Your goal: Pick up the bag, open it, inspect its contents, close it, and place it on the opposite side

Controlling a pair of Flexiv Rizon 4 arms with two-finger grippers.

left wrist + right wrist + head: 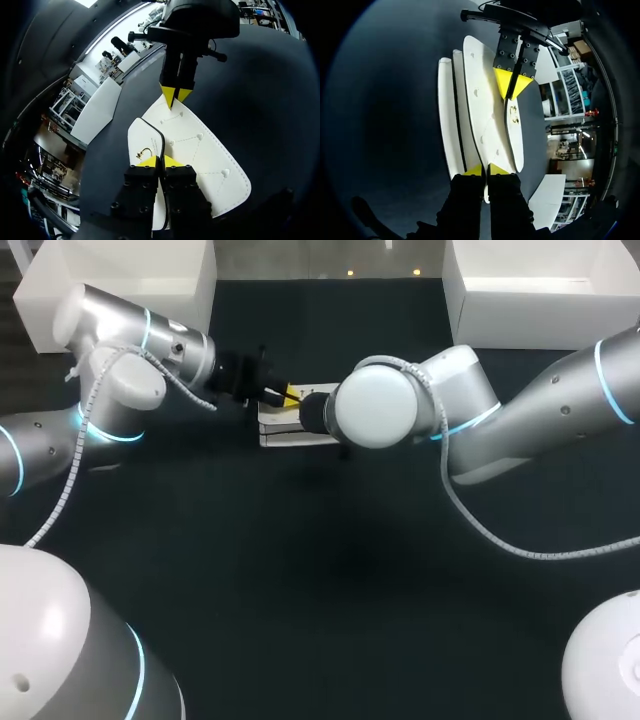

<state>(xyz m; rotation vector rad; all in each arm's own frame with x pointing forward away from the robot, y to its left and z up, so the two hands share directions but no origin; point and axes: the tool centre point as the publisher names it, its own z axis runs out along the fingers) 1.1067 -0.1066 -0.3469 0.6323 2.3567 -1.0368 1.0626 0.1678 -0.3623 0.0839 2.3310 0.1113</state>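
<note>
A dark table fills the head view. The left arm comes in from the left edge and bends toward the upper middle of the frame. The right arm comes in from the right edge, and its round white wrist joint sits just right of centre in the upper half. Two white boxes stand at the far side, one in the upper left corner and one in the upper right corner.

The white bag is in the upper middle of the head view, between the two wrists. Whether it rests on the table or is held just off it cannot be told.

The left gripper has its yellow tips drawn almost together, with a thin edge of the bag's flap pinched between them. The right gripper grips the opposite end of the bag in the same way, its tips nearly closed on a white panel. In each wrist view the other gripper shows ahead, clamped on the far end, so both hold the bag from opposite ends.

The flap carries stitched lines and small studs. A small gold clasp sits just ahead of the left gripper's tips
</note>
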